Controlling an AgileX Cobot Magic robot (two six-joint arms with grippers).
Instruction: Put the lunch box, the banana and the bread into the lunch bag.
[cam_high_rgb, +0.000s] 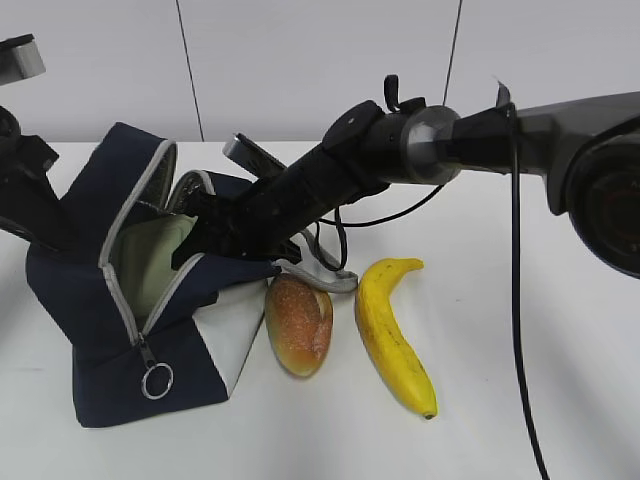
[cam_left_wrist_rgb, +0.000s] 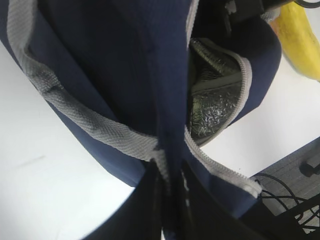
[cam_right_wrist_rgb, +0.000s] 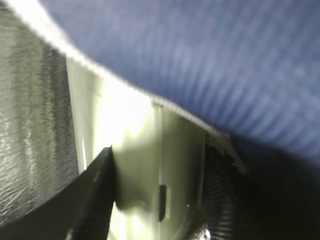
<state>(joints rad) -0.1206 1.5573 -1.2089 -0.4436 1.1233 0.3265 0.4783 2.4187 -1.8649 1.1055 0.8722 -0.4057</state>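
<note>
The navy lunch bag (cam_high_rgb: 90, 300) lies tipped with its zippered mouth open to the right. The lunch box (cam_high_rgb: 155, 255) sits inside it, with its pale green lid showing. My right gripper (cam_high_rgb: 205, 245) reaches into the mouth. In the right wrist view the gripper (cam_right_wrist_rgb: 157, 200) is shut on the lunch box (cam_right_wrist_rgb: 150, 165), one finger on each side. My left gripper (cam_left_wrist_rgb: 172, 200) is shut on the bag's navy fabric (cam_left_wrist_rgb: 115, 75) by a grey zipper edge; in the exterior view it is at the bag's back left (cam_high_rgb: 55, 235). The bread (cam_high_rgb: 298, 325) and banana (cam_high_rgb: 390, 335) lie on the table right of the bag.
The bag's silver lining (cam_left_wrist_rgb: 215, 105) shows through the open mouth. The metal ring pull (cam_high_rgb: 157, 380) hangs at the bag's front. A grey handle loop (cam_high_rgb: 325, 275) lies under the right arm, just behind the bread. A white wall stands behind the white table (cam_high_rgb: 520, 400).
</note>
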